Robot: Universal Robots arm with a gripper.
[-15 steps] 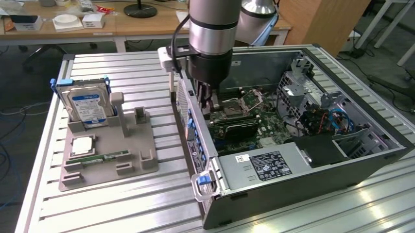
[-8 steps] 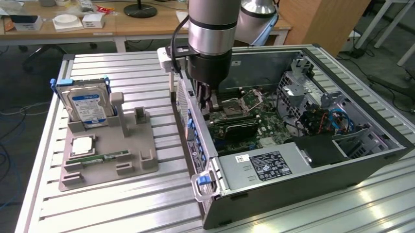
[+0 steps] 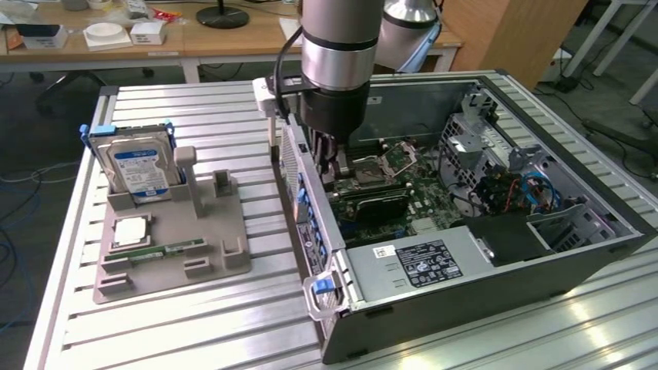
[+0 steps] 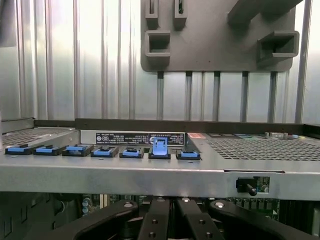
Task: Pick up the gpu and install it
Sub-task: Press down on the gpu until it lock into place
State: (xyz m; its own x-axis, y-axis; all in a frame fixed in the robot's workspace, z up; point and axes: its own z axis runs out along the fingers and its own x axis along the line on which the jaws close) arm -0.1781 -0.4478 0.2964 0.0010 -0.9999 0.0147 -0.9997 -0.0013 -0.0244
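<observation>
Tool [image 3: 331, 166] sits clenched inside the open computer case [image 3: 575, 231], low over the motherboard [image 3: 411, 193]; a dark edge just under its tip may be the gpu standing on its long edge, though that cannot be confirmed

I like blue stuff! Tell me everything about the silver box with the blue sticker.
It is a hard drive: a flat silver metal box with a blue and white label. A blue plastic frame wraps its top and sides. It stands upright, its lower edge slotted into the gray tray, to the exterior view's left of the computer case. Only the tray and frame touch it.
</observation>
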